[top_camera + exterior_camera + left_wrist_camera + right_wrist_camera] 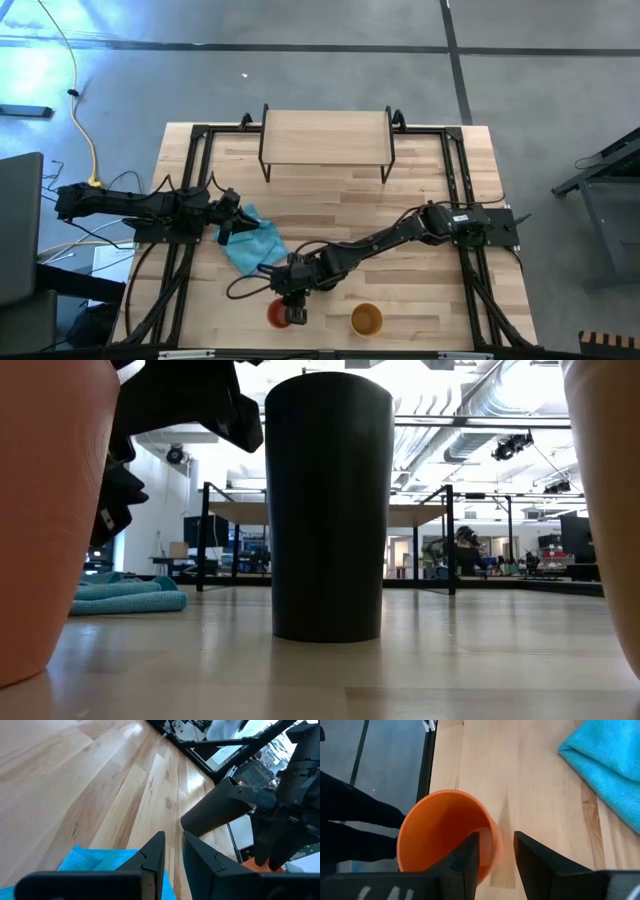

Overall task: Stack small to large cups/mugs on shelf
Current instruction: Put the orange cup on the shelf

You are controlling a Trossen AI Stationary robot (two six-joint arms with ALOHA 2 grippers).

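Note:
The red cup (274, 314) stands near the table's front edge, and the yellow-orange cup (366, 320) is to its right. The black cup (328, 500) stands upright a little farther back, between them; in the high view my right arm mostly hides it. My right gripper (495, 840) is open and comes down over the red cup (440, 825), one finger inside it and one outside. My left gripper (173, 840) waits at the table's left over the light blue cloth (255, 245), slightly open with nothing between its fingers. The shelf (325, 135) stands at the far edge. My right gripper straddles the red cup's wall (492, 837) on the side toward the cloth, slanting down from above. A strip of table shows between the wall and the outer finger (535, 857). Whether the inner finger (470, 852) touches the wall I cannot tell. The cup stands on the table.
The crumpled blue cloth (610, 765) lies just beyond the red cup, toward the table's left. Black frame rails (190, 180) run along both sides of the table. Bare wood lies between the cups and the shelf legs (385, 165).

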